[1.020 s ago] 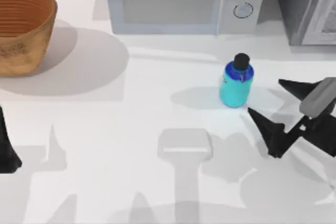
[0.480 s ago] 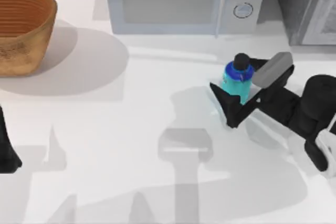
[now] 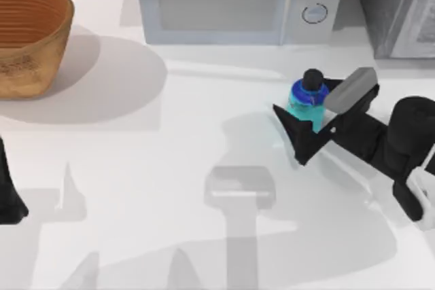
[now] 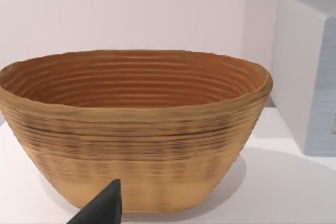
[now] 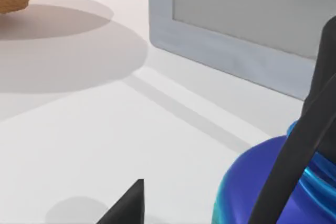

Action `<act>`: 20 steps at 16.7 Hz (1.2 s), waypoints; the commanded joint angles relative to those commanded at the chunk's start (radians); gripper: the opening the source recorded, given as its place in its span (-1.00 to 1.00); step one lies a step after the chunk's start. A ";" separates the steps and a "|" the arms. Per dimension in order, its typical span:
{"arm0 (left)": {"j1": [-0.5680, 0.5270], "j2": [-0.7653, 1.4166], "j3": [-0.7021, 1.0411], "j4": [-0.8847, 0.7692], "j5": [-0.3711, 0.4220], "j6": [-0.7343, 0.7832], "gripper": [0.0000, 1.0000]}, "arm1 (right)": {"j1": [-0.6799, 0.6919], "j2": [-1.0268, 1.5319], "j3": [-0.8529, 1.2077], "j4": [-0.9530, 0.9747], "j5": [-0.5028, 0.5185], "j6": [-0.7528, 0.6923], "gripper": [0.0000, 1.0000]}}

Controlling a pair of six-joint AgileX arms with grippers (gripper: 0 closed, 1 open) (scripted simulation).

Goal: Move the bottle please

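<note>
bottle point(image 3: 307, 105): upright on the counter point(image 3: 177, 140), right of centre, just in front of the microwave point(image 3: 238, 1).
right end effector point(image 3: 319, 123): fingers apart, straddling the bottle body, not yet clamped.
left end effector point(image 3: 10, 198): parked at the counter's left edge, near the basket point(image 3: 27, 35); cannot tell its state.
doing it well: close squarely on the body below the shoulder, then lift straight up so it won't tip.

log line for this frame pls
phase: grasping | right gripper: around bottle, in front of microwave | bottle: upright on table | left gripper: parked, left edge near basket
</note>
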 joint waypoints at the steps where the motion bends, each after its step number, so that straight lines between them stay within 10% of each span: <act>1: 0.000 0.000 0.000 0.000 0.000 0.000 1.00 | 0.000 0.000 0.000 0.000 0.000 0.000 0.25; 9: 0.000 0.000 0.000 0.000 0.000 0.000 1.00 | 0.000 0.000 0.000 0.000 0.000 0.000 -0.96; 20: 0.000 0.000 0.000 0.000 0.000 0.000 1.00 | -0.015 -0.002 0.004 -0.012 -0.012 -0.008 -1.00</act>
